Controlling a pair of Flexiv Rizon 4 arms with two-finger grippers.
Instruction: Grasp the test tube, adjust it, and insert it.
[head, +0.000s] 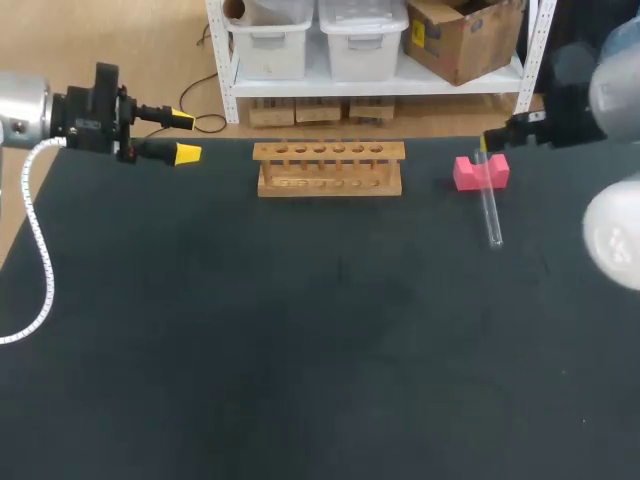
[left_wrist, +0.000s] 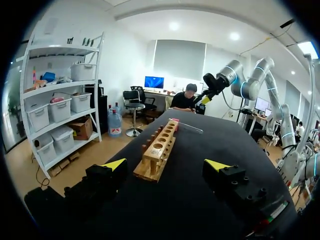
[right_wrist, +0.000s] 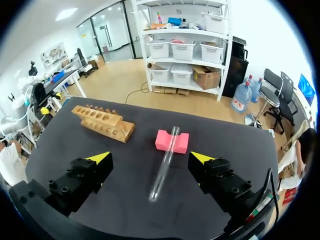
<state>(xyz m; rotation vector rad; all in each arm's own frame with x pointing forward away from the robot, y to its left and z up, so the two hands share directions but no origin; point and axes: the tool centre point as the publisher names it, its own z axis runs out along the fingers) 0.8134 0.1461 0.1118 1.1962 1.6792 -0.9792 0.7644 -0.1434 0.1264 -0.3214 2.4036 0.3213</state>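
Observation:
A clear glass test tube (head: 489, 205) lies on the black table with its far end resting in a notched pink block (head: 480, 172). The wooden rack (head: 330, 168), with a row of several holes, stands at the table's back middle. In the right wrist view the tube (right_wrist: 164, 163) lies ahead of my open right gripper (right_wrist: 150, 158), between its spread fingers, touching neither; the pink block (right_wrist: 171, 140) and rack (right_wrist: 103, 122) lie beyond. My left gripper (head: 182, 136) hangs open at the back left, and in its wrist view the rack (left_wrist: 158, 153) stands ahead of its gripper (left_wrist: 166, 164).
The black table (head: 300, 340) spreads wide in front of the rack. Its back edge runs just behind the rack and the pink block. My right arm (head: 590, 100) comes in at the back right corner.

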